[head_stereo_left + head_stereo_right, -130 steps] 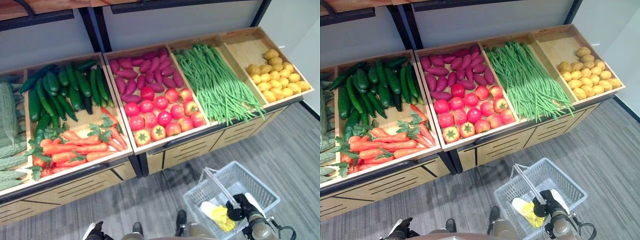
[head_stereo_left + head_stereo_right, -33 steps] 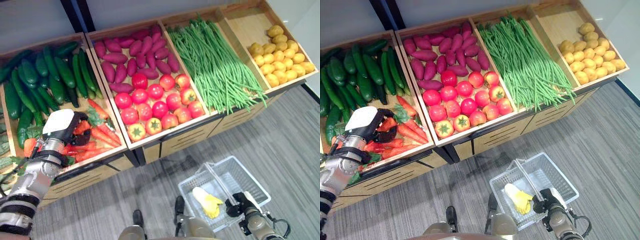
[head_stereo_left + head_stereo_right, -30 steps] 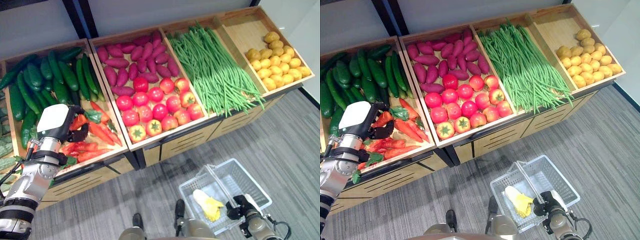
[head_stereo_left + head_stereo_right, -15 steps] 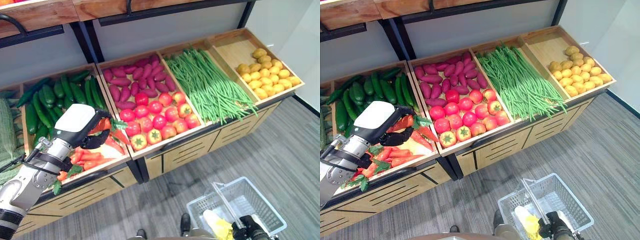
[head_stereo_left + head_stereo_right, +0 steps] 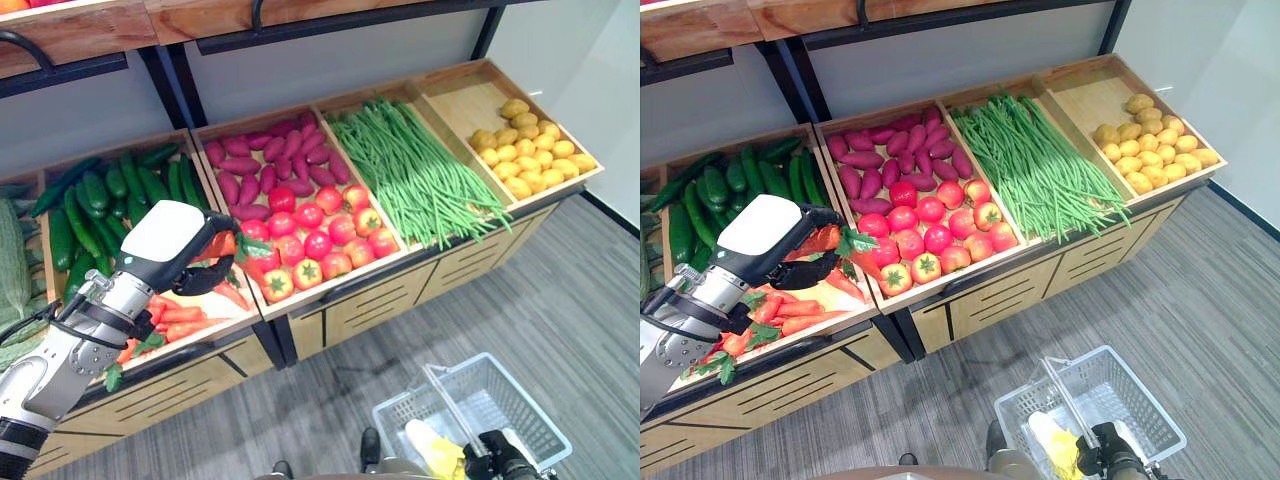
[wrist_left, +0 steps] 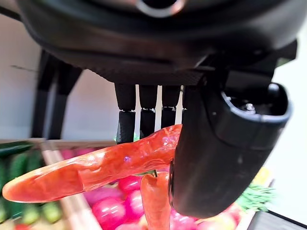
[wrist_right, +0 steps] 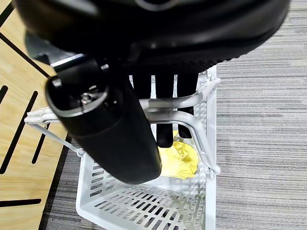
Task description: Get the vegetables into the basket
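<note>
My left hand (image 5: 175,248) hangs over the front of the carrot crate (image 5: 180,318), near its edge with the tomatoes. It is shut on an orange carrot (image 5: 222,244) with green leaves; in the left wrist view this carrot (image 6: 96,167) lies across the fingers under the thumb (image 6: 216,153), and a second carrot (image 6: 156,201) hangs just below it. On the floor at lower right stands a pale grey plastic basket (image 5: 525,400). My right hand (image 7: 105,120) is curled round its handle (image 7: 168,103). A yellow and white vegetable (image 7: 180,158) lies inside.
A sloped wooden display holds cucumbers (image 5: 100,195), purple sweet potatoes (image 5: 270,160), tomatoes (image 5: 320,240), green beans (image 5: 420,170) and yellow potatoes (image 5: 530,150). Pale gourds (image 5: 12,260) lie at the far left. Grey floor runs between the display and the basket.
My left hand went down onto the carrots, closed on them and has lifted them up and rightwards towards the tomatoes. The camera view has also shifted. The right hand still grips the basket handle.
</note>
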